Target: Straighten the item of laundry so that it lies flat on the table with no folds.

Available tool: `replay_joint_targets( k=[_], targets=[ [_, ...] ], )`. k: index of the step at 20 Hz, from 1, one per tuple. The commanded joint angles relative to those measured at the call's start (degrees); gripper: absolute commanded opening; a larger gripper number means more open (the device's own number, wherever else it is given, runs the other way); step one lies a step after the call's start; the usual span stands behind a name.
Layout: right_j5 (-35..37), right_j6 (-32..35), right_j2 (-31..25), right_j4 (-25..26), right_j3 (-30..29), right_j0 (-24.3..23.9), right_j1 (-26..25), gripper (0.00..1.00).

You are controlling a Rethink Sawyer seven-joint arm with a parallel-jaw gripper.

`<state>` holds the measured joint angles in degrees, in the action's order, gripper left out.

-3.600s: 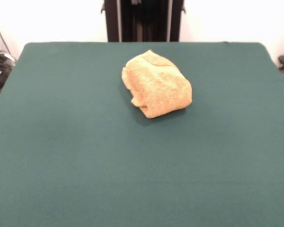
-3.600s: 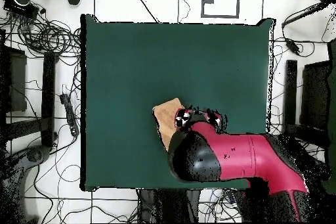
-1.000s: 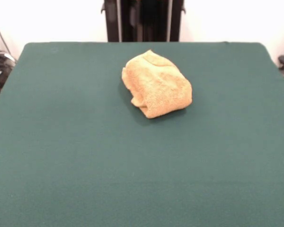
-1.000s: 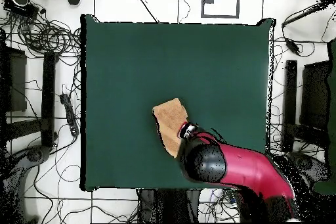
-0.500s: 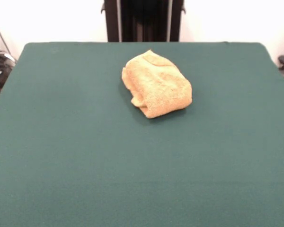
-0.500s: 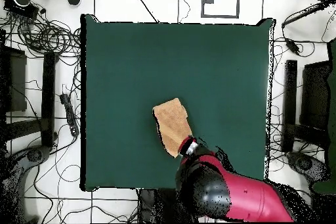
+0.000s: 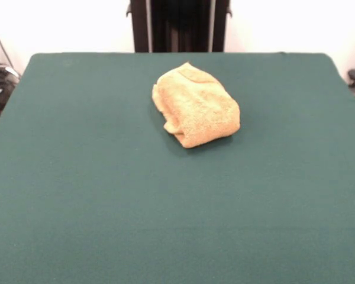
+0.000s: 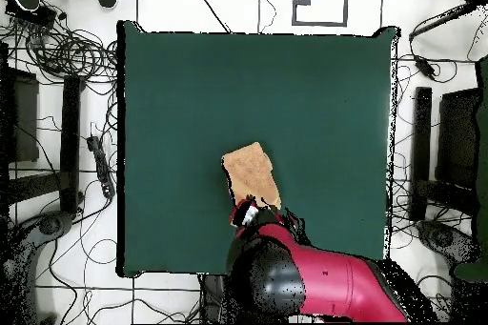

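1. The towel [image 7: 194, 105] is lying bunched in a thick folded bundle, so no straightening is showing yet; the whole job of unfolding and flattening is remaining.
2. It is sitting on the table [image 7: 77, 195] toward the robot's edge, roughly midway between the two side edges and well apart from every corner.
3. The arm [image 8: 315, 283] is hanging over the robot's edge in the overhead view, with its tip just beside the bundle's near end; the front view is not showing it.
4. The gripper is showing at the arm's tip, and its fingers are wide apart.
5. Bare felt is stretching on all sides, widest toward the far edge, giving ample room for spreading.
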<state>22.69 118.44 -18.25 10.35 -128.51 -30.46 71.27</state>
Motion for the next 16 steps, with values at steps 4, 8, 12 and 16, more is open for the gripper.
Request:
replay_joint_targets(
  k=[4, 8, 12, 16],
  targets=[
    [-12.2, 6.3, -1.4, 3.1, -4.3, 8.1, -9.2, 1.0],
    [-17.3, 6.9, 3.1, 4.6, -0.4, 11.8, -19.2, 1.0],
    [-25.2, 8.3, 5.7, 3.7, 3.2, 14.7, -28.7, 1.0],
    [-27.4, 9.6, 7.4, 1.1, 4.1, 16.9, -32.2, 1.0]
  ],
)
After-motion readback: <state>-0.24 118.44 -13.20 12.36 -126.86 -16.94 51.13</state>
